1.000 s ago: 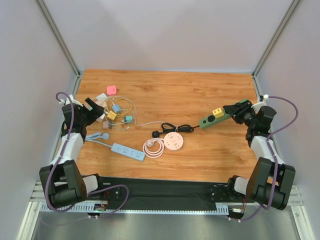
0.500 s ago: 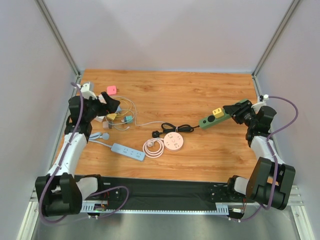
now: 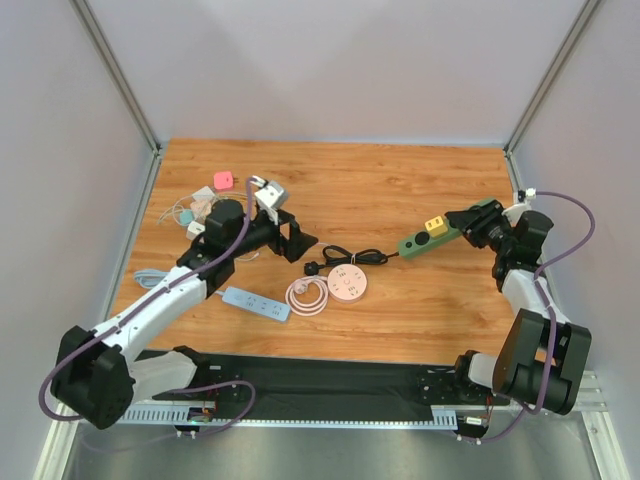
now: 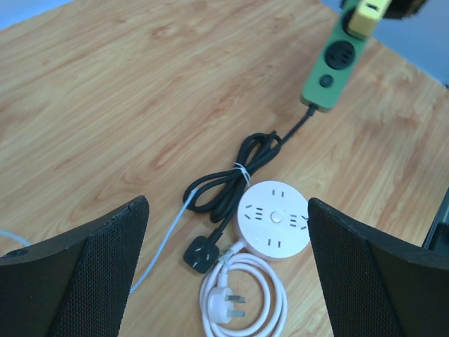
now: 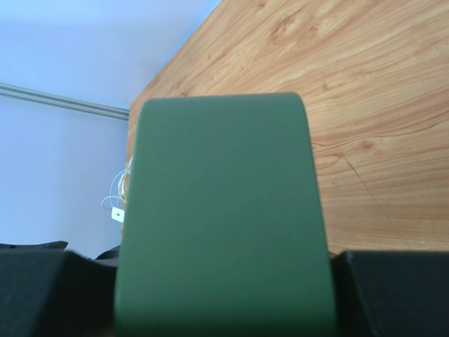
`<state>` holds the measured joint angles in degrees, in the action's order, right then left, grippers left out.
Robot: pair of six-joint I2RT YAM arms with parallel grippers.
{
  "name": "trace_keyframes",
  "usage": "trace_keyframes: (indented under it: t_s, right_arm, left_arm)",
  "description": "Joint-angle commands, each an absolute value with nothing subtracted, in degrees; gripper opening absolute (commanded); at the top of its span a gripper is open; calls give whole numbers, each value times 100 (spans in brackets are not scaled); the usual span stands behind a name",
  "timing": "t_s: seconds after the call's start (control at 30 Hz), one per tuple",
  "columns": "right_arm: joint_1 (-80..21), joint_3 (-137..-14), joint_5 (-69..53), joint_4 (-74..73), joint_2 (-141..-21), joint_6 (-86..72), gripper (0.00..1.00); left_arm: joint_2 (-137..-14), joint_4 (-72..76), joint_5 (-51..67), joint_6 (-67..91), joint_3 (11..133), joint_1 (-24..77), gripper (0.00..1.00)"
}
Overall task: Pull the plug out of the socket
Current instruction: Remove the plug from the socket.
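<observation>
The small yellow plug (image 3: 435, 224) sits in the long green plastic power strip (image 3: 420, 240) at the table's right. It is well apart from the wide-open, empty left gripper (image 3: 292, 236), which has swung from the pile of chargers (image 3: 205, 205) to mid-table within a second. The right gripper (image 3: 478, 226) clamps the strip's end. The right wrist view shows only green casing; the left wrist view shows the plug.

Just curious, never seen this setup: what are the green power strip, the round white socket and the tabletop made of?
The green power strip looks like moulded plastic, matte with rounded edges. The round white socket seems smooth plastic with a soft sheen. The tabletop shows wood grain, but could be laminate; the pictures cannot settle that.
</observation>
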<state>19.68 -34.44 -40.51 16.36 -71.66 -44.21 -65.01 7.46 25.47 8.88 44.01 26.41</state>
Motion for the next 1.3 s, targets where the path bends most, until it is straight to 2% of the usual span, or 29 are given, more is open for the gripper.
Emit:
trace_keyframes:
  t_s: [0.0,0.27,0.73,1.0,1.27]
  right_arm:
    - [1986,-3779,-4482,1890,-7216,-4421,0]
    - [1986,-3779,-4597,1925,-7119,-4368,0]
    - [1934,-3753,-4649,1995,-7110,-4509,0]
    - [1916,-3744,-4658,1995,-7093,-4553,0]
    - [1907,-3753,-4667,2004,-7102,-4588,0]
  left_arm:
    - [-6723,1204,2373,-174,4684,3198,100]
    - [-7574,1134,2163,-764,5378,4095,100]
    - [-9586,915,1468,-1397,7320,5343,100]
    - [-10625,835,1467,-1564,8646,5625,100]
    - [-11346,817,1818,-1652,9360,5704,100]
